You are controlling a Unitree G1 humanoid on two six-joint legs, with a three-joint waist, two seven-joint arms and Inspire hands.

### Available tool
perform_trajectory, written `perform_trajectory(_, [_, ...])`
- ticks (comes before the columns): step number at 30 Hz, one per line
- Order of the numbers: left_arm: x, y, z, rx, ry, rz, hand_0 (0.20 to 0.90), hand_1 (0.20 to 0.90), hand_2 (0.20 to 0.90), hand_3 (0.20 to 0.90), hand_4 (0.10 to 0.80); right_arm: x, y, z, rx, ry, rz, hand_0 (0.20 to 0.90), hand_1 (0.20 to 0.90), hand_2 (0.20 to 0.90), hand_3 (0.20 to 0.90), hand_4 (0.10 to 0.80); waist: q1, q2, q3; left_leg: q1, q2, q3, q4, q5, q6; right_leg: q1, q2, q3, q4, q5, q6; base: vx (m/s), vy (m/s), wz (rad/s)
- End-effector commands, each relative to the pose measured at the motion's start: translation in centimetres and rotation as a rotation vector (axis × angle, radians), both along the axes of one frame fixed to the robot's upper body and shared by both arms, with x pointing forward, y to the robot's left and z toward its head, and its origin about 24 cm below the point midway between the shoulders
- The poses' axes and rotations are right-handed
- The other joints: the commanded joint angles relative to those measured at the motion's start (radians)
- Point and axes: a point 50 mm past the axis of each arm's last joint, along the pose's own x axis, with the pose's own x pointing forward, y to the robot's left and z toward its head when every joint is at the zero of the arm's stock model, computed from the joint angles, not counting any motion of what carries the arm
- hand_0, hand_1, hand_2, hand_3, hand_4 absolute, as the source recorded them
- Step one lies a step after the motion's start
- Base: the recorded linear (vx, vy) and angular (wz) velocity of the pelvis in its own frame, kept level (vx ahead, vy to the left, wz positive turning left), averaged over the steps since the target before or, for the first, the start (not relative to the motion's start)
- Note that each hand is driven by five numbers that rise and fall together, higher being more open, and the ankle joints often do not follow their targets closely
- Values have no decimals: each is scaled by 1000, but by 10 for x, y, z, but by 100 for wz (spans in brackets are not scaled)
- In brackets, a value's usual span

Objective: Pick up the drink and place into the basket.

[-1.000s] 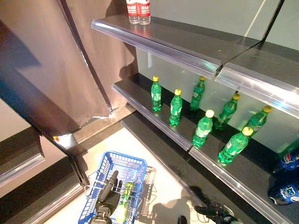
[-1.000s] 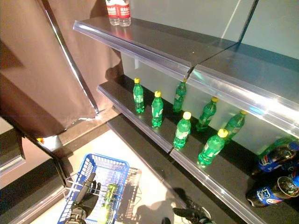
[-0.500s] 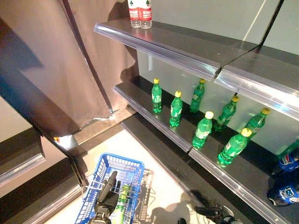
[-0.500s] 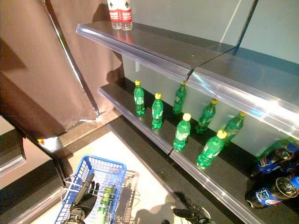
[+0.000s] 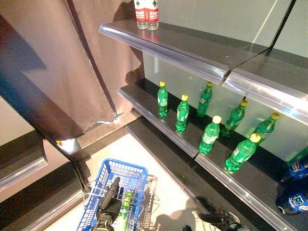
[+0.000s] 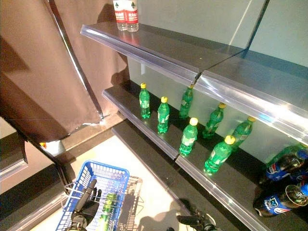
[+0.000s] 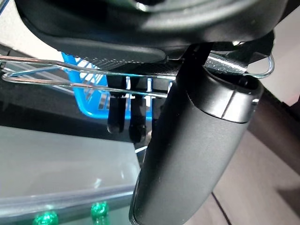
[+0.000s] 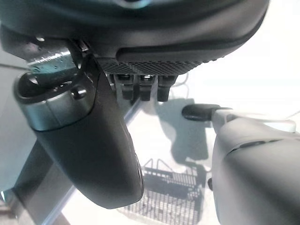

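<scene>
Left robot hand [image 5: 109, 204] hooked round basket [image 5: 132, 169] handle; right robot hand [image 8: 140, 89] slack, empty; level basket, bottle [image 5: 125, 204] inside

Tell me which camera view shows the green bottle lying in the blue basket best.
The left eye view: the green bottle lies partly hidden in the blue plastic basket. The right eye view shows it similarly; the wrist views don't show it.

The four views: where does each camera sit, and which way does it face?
Left eye view: on the head, looking down at the shelves, the blue basket and the left hand.
Right eye view: beside it, same scene.
Left wrist view: on the left wrist, facing the basket's wire handle.
Right wrist view: on the right wrist; the right hand holds nothing.
All but the last share the basket.
</scene>
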Motion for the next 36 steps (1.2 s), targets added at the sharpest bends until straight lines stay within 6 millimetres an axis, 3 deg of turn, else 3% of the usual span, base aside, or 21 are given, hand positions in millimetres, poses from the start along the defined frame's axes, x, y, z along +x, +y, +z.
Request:
perform_trajectory(1, [69, 29, 56, 164, -403, 18, 300, 300, 300, 200, 100, 41, 8, 17, 65, -199, 34, 900, 900, 900, 900, 800, 21, -20, -40, -25, -95, 25, 11, -14, 55, 75, 12, 2, 44, -109, -8, -3, 12, 9])
perform_trajectory(7, [68, 30, 57, 170, -393, 27, 300, 300, 300, 200, 100, 82, 24, 40, 79, -403, 115, 900, 900, 900, 900, 800, 41, -18, -33, -31, -100, -1, 9, -3, 55, 77, 6, -19, 51, -111, -11, -10, 14, 16])
perform_trajectory(14, [64, 34, 60, 177, -369, 38, 300, 300, 300, 200, 100, 128, 49, 88, 103, -686, 192, 900, 900, 900, 900, 800, 56, -20, -22, -40, -103, -28, 7, 8, 55, 75, 2, -34, 55, -111, -13, -14, -2, 17])
perform_trajectory(19, [63, 34, 65, 184, -383, 45, 300, 300, 300, 200, 100, 142, 70, 121, 112, -838, 322, 900, 900, 900, 900, 800, 66, -26, -13, -45, -107, -48, 7, 13, 57, 73, 0, -37, 57, -108, -12, -13, -9, 12])
perform_trajectory(26, [70, 27, 71, 181, -403, 38, 300, 300, 300, 200, 100, 171, 94, 173, 62, -1068, 360, 900, 900, 900, 900, 800, 80, -30, -4, -48, -106, -59, 7, 20, 58, 75, -2, -46, 57, -106, -13, -4, -12, 8])
perform_trajectory(36, [67, 23, 70, 179, -411, 27, 300, 300, 300, 200, 100, 177, 100, 198, 89, -1193, 313, 900, 900, 900, 900, 800, 87, -31, -4, -56, -100, -58, 3, 24, 56, 69, -4, -54, 53, -104, -9, -3, -2, 1])
